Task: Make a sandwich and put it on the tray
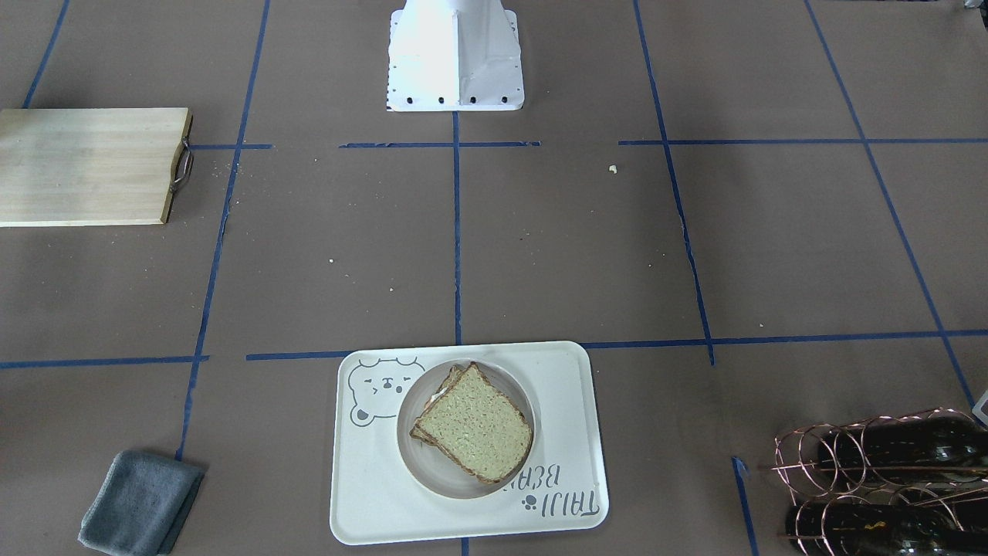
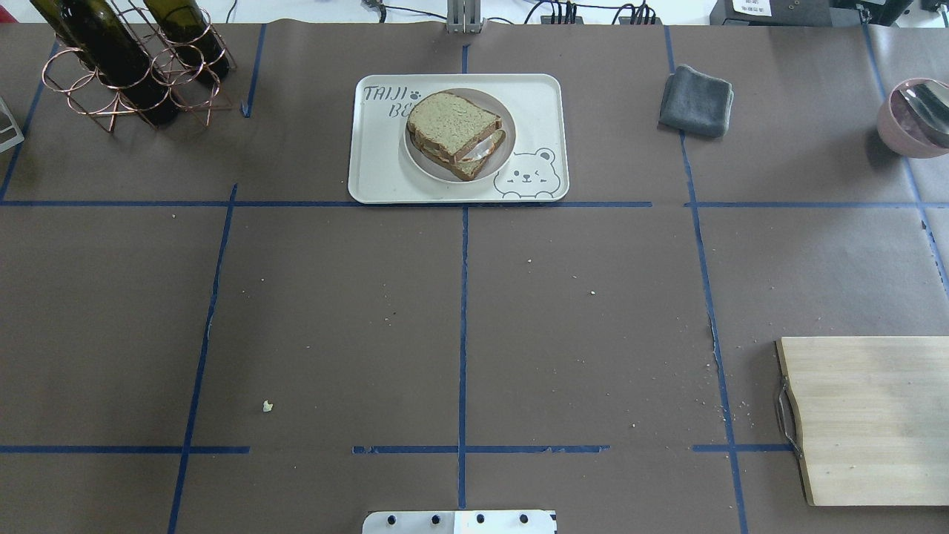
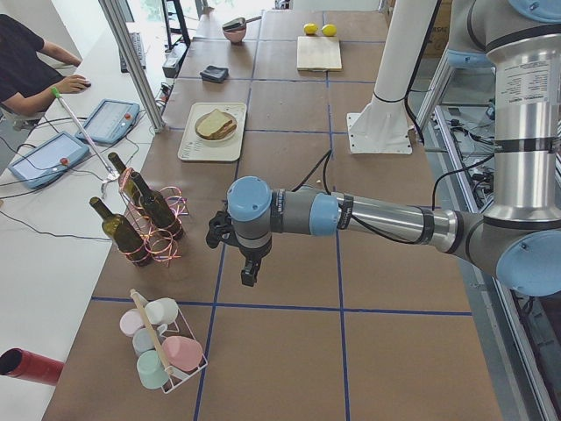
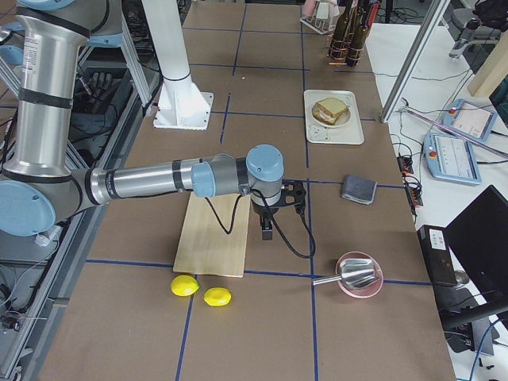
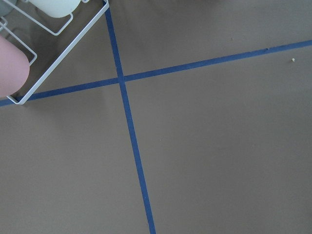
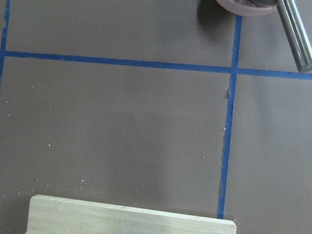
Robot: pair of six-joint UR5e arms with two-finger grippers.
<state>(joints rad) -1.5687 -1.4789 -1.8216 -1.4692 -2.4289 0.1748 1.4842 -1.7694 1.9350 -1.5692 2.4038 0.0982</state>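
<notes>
The sandwich [image 1: 475,421], two brown-crusted bread slices with white egg between, lies on a small round cream plate [image 1: 432,472] on the bear-face tray [image 1: 370,494]. It also shows in the overhead view [image 2: 452,122] on the tray [image 2: 534,96]. Neither gripper is in the overhead or front views. The left gripper [image 3: 248,263] hangs over bare table near the bottle rack, far from the tray. The right gripper [image 4: 267,228] hangs beside the wooden board. I cannot tell whether either is open or shut.
A wooden board [image 2: 875,415] lies at the near right. A grey cloth [image 2: 695,100] and a pink bowl with a spoon [image 2: 912,119] are at the far right. A bottle rack [image 2: 126,67] stands far left. A mug rack [image 3: 162,346] and two lemons [image 4: 198,290] lie at the table's ends.
</notes>
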